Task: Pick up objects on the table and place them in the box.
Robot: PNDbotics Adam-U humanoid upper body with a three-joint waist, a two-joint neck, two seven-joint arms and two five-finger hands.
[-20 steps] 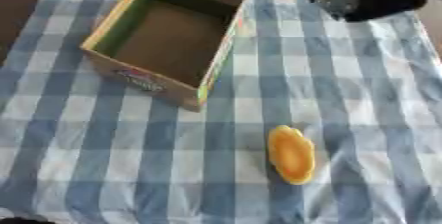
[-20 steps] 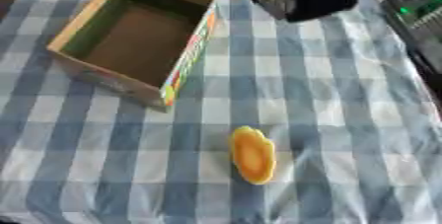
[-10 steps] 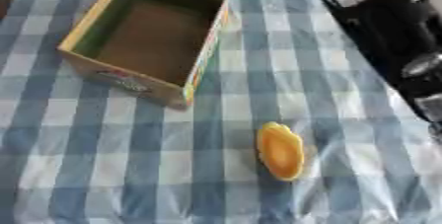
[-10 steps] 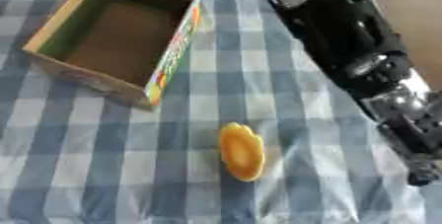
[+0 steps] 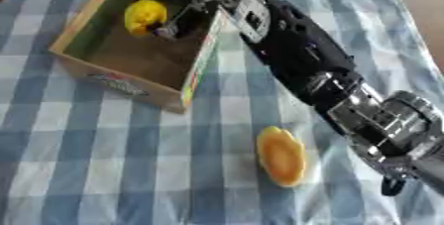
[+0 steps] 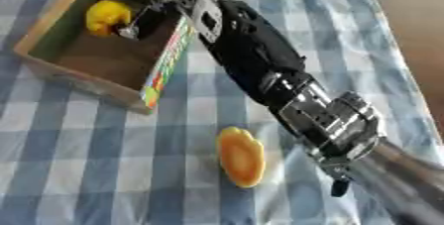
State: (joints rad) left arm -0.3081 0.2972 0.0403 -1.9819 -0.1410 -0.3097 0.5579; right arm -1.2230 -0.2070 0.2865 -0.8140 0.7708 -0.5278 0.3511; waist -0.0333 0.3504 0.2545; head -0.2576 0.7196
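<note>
My right hand (image 5: 187, 1) reaches into the box (image 5: 104, 68), fingers apparently spread beside the yellow object (image 5: 145, 15) still above its floor, though blur hides whether they touch. The orange piece (image 5: 280, 155) lies on the checked tabletop (image 5: 104, 169), probably light, smooth and rounded; I'd grip across its narrow sides. Cloth may bunch.

1. The tablecloth (image 5: 104, 169) is checked in blue and white.
2. The box (image 5: 130, 87), at the upper left of the frame, is tan outside and dark brown within, with green, red and yellow print along its right wall.
3. A yellow object (image 5: 144, 16) is seen inside the box.
4. An orange-yellow oval object (image 5: 281, 156) is seen at lower centre.
5. The right arm (image 5: 304, 55) is black, with silver joints at the lower right.
</note>
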